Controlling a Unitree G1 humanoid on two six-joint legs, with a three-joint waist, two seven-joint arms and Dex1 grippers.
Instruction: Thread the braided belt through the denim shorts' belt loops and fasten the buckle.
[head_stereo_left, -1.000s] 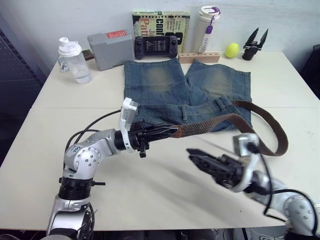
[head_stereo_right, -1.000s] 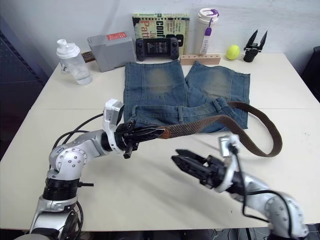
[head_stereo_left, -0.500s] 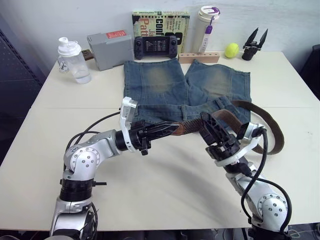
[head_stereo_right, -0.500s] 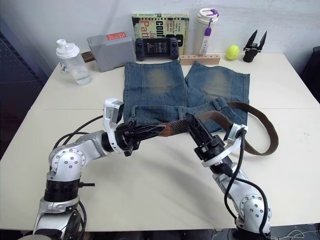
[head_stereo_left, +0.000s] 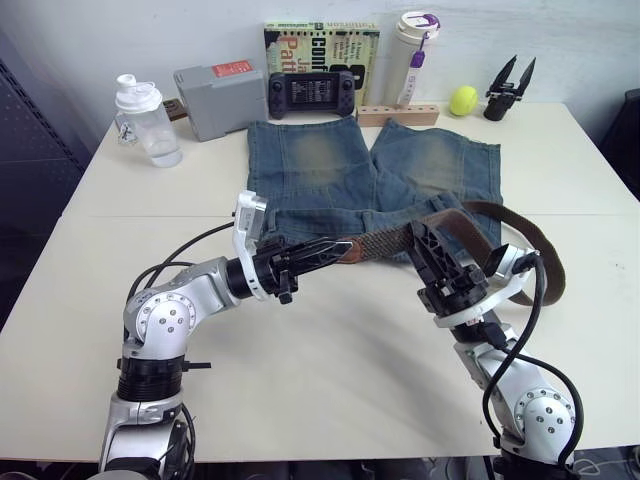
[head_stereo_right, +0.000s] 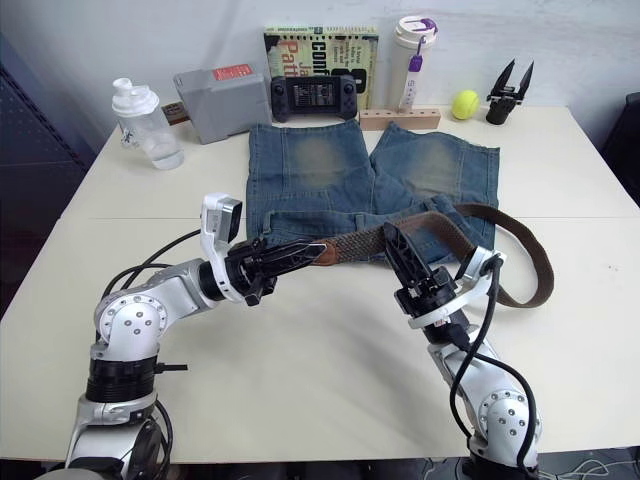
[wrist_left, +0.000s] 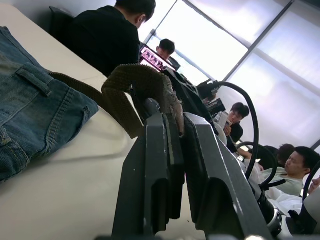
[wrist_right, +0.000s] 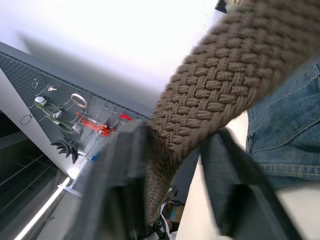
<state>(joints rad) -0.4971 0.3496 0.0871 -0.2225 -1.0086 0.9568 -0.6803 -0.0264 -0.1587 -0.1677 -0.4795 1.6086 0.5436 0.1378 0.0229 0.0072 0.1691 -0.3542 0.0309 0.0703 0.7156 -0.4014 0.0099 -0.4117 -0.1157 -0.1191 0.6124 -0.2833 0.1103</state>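
Threading not finished: left tool (head_stereo_left: 335, 247) clamped braided belt's (head_stereo_left: 385, 243) dark tip; right tool (head_stereo_left: 425, 243) closed on mid-strap. Next, aim tip at a 12 o'clock belt loop (head_stereo_left: 370, 225) on denim shorts (head_stereo_left: 310, 165).

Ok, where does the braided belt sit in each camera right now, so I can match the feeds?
Left eye view: braided belt runs from the left gripper past the right gripper, looping right over the table.
Right eye view: same strap, centre.
Left wrist view: its dark end clamped between the fingers.
Right wrist view: woven strap crossing between the fingers.
Shared landmark: the denim shorts.
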